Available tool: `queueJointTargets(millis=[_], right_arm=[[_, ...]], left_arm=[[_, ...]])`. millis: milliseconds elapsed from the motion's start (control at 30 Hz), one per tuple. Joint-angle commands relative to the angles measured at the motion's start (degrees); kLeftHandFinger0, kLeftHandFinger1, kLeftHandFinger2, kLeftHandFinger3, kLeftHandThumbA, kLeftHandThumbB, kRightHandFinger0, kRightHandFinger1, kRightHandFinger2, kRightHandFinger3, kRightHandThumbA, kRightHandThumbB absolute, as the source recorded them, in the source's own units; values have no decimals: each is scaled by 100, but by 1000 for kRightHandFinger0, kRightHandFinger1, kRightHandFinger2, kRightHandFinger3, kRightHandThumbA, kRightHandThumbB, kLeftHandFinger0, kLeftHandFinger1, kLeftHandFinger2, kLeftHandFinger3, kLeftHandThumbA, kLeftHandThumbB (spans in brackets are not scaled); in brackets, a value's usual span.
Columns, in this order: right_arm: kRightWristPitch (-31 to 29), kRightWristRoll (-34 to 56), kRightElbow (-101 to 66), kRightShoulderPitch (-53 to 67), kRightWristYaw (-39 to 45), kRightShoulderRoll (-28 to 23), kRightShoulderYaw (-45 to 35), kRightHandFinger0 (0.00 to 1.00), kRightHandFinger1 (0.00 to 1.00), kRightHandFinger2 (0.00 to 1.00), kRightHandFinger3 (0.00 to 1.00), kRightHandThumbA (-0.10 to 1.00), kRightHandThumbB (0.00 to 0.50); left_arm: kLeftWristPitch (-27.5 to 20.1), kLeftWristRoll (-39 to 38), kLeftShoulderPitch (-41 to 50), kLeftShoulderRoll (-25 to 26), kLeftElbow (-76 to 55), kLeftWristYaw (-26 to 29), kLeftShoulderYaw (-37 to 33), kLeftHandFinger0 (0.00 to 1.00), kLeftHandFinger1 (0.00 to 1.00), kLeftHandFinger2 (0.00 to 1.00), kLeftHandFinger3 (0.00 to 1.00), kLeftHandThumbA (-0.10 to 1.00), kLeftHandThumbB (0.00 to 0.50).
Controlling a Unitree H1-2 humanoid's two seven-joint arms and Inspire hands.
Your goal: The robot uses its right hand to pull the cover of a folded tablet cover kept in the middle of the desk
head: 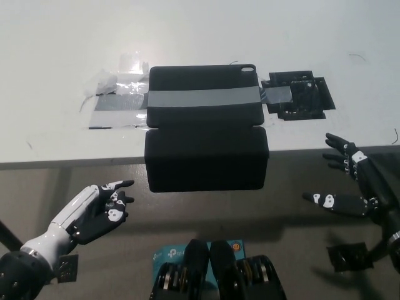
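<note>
table: big white matte slab filling the top half of your view, front edge running across about the middle. Smooth, a few faint scuffs.

tablet cover: sits dead centre at 12 o'clock, flat black rectangle with rounded corners and a camera cutout at its far right corner. A grey tape band runs straight across it, pinning it down.

flap: here's the progress bit. The cover's front panel already lies unfolded toward you, hanging past the table edge, so I'd call the pull done or close to it. Matte, slightly soft-looking black.

black mesh patch: at 2 o'clock just beside the cover, jagged outline, tape end lying over it.

crinkled clear tape: at 10 o'clock, shiny and wrinkled.

right hand: at 4 o'clock, below the table edge and well apart from the flap, fingers spread, holding nothing.

left hand: resting at 8 o'clock, fingers loosely apart, empty too.
</note>
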Motion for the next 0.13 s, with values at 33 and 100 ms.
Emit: queueJointTargets(millis=[33, 100], right_arm=[[-231, 35, -120, -51, -98, -118, 3, 847, 853, 943, 1000, 1000, 97], [-261, 21, -100, -50, -111, -122, 5, 848, 852, 941, 1000, 1000, 103]], left_arm=[[75, -19, -50, 37, -186, 14, 88, 697, 794, 920, 1000, 1000, 82], [75, -29, -46, 34, -191, 20, 93, 698, 795, 920, 1000, 1000, 81]])
